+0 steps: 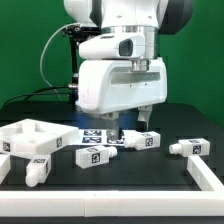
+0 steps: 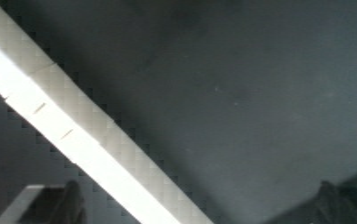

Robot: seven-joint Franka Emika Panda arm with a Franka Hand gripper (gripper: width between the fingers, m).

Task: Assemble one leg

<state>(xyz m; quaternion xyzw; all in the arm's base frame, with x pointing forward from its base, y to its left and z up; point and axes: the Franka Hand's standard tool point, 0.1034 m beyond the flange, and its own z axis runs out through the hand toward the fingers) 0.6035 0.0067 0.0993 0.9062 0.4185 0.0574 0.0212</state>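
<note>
The fingers (image 2: 29, 206) stand wide apart and grip nothing. The nearest leg (image 1: 141, 140) lies on the tabletop (image 1: 150, 178) just beside them. Its black-and-white square tags (image 1: 148, 140) are too small to read. The fingers' upper parts show below the wrist housing. A blurred white strip (image 2: 86, 130) passes beneath them, and what it is cannot be told.
</note>
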